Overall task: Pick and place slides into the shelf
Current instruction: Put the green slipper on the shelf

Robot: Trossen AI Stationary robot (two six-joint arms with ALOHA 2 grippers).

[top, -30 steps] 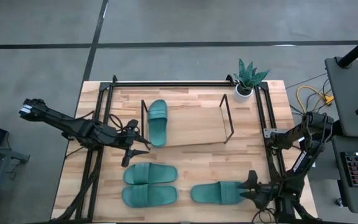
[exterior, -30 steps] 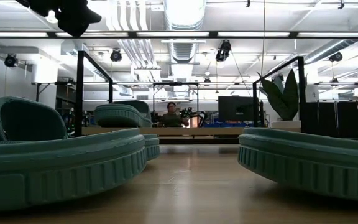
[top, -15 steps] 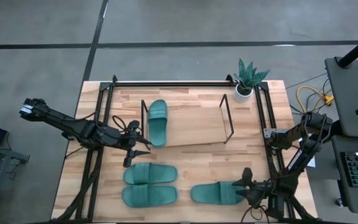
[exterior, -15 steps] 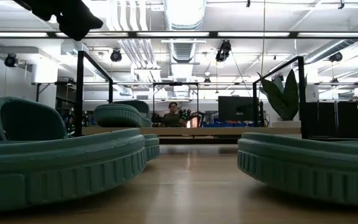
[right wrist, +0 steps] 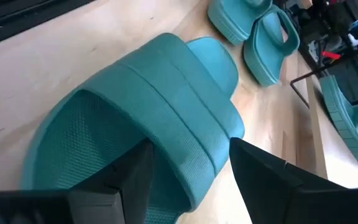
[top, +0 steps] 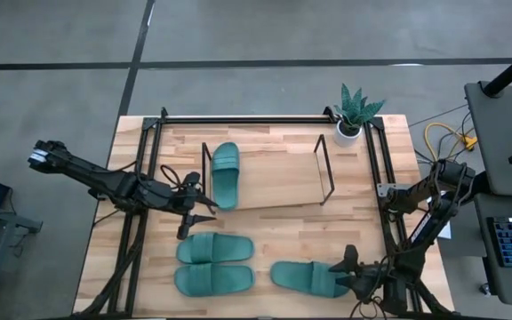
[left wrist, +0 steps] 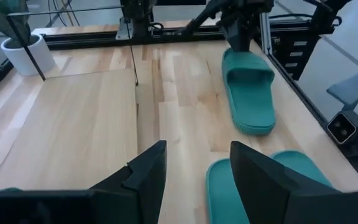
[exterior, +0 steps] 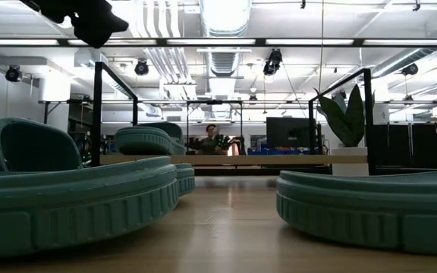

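Near slide (top: 308, 277): teal-green rubber, oval sole, 1 wide strap with fine mesh lining, ribbed sole edge; lies flat at the counter's front right, toe toward the right.
Right gripper (top: 348, 271): at that slide's toe end, fingers (right wrist: 263, 180) spread apart either side of the strap in the right wrist view; they stand wide, nothing clamped between them.
Front pair (top: 214, 264): 2 more slides side by side at front left, same moulded rubber, touching or nearly so along their long edges.
Counter (top: 274, 229): pale butcher-block wood, visible plank seams, black frame rails along its sides.
Left gripper (top: 194, 216): above the counter just behind the front pair, beside the shelf's left end; fingers parted, empty.
Shelf (top: 269, 178): thin black rod end frames upright on a light wood base, mid-counter.
Shelved slide (top: 225, 173): 4th slide, on the shelf base against the left end frame.
Plant (top: 356, 112): spiky green leaves, small white pot, far right corner, outside the shelf.
Background: a person seated far off in the low view.
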